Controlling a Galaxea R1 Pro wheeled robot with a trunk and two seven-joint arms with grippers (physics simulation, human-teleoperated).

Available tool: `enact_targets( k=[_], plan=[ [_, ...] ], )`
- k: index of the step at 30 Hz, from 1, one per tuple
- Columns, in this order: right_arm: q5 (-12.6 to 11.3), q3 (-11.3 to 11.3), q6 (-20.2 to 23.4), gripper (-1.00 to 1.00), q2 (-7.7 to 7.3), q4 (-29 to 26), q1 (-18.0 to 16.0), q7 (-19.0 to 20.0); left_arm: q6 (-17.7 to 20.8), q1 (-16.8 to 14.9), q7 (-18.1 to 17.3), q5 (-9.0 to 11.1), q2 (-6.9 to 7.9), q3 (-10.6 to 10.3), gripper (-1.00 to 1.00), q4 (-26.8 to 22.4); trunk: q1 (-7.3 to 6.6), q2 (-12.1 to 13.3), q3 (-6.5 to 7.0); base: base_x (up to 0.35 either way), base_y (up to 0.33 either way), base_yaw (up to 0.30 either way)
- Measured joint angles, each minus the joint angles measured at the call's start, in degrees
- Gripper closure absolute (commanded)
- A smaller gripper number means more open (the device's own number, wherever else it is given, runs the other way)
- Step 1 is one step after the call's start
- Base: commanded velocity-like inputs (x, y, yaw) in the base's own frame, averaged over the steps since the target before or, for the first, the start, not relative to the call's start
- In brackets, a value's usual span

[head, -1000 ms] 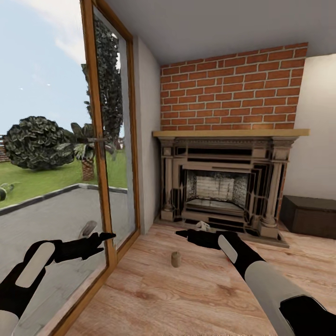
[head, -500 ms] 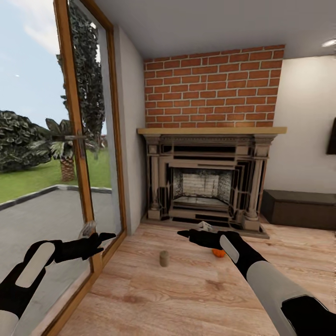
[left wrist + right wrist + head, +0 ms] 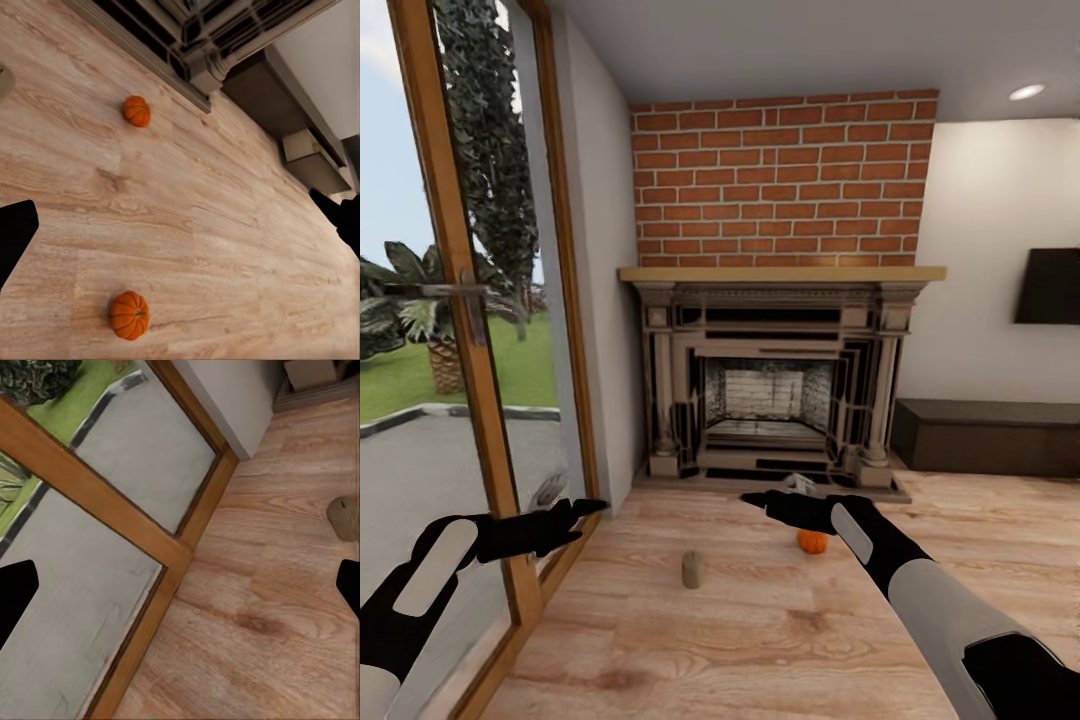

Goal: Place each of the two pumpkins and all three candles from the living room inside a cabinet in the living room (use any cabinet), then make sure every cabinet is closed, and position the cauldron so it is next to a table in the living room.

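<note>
1. Candle (image 3: 692,569) stands upright on the wood floor (image 3: 780,640) before the fireplace (image 3: 770,385), near the glass door (image 3: 460,380).
2. Pumpkin (image 3: 813,541) sits on the floor past the right tool (image 3: 752,497); the left wrist view shows it (image 3: 136,111) near the hearth, a second pumpkin (image 3: 129,315) well apart.
3. Cabinet (image 3: 990,436) stands against the wall, right of the fireplace.
4. Both tools gape wide and empty; the left tool (image 3: 592,506) hovers by the door frame.
</note>
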Motion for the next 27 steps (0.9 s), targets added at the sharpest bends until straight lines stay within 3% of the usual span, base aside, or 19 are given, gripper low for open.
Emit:
enact_targets(
  k=[15, 27],
  plan=[
    [0.01, -1.33, -4.48, -1.0, -0.25, -0.09, 0.0, 0.05, 0.01, 0.0, 0.0, 0.01, 0.0, -0.02, -1.0, 0.29, 0.01, 0.0, -1.03, 0.241, 0.221, -0.2],
    [-0.01, -1.34, -4.57, -1.0, -0.25, -0.07, -0.01, -0.19, 0.0, 0.01, 0.0, -0.02, 0.01, -0.02, -1.0, 0.34, 0.0, 0.0, -1.22, 0.264, 0.213, -0.022]
  ],
)
